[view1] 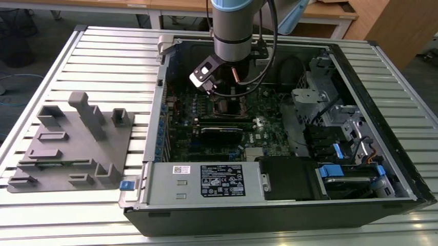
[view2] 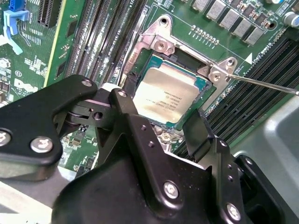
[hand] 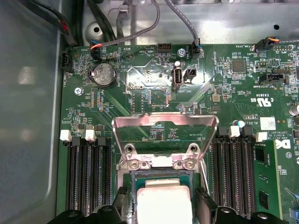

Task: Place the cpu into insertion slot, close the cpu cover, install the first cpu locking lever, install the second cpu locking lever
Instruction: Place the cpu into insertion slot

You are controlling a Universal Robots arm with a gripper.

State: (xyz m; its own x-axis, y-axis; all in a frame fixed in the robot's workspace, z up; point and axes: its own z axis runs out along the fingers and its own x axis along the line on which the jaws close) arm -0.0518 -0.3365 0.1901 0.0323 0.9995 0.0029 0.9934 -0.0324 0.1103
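The cpu, a square chip with a dull silver top, lies flat in the insertion slot on the green board. It also appears as a pale square in the first wrist view. My gripper hangs low over the socket with its black fingers straddling the chip, a slim gap at each side, open. The cpu cover stands raised behind the socket, its window showing the board through it. A thin metal locking lever sticks out free beside the socket. The arm reaches down into the case, gripper over the board.
Rows of black memory slots flank the socket on both sides. A black card lies just in front of it, and cables run along the case wall. A grey fixture tray sits on the exterior view's left.
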